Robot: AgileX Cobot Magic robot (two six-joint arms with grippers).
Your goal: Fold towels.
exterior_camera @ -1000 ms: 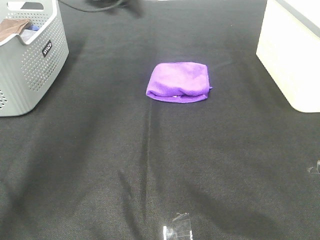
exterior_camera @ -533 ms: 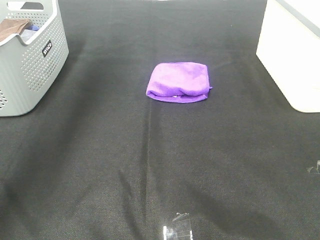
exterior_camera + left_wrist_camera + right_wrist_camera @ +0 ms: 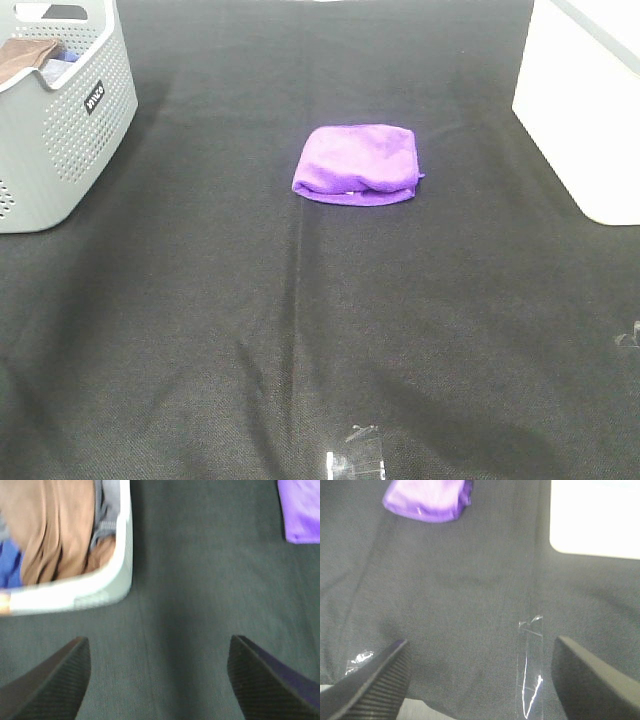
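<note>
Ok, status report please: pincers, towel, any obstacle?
Left pincer open, empty. Right pincer open, empty. Towel folded, lying alone mid-table. Nothing blocking it; basket far left.

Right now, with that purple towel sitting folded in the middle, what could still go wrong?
The purple towel looks loosely folded, with one edge gaping, so it might spring open if nudged. The black table cover is creased, so a low end effector could snag it and drag the towel. More cloths sit in the grey basket; pulling one out might lift several.
</note>
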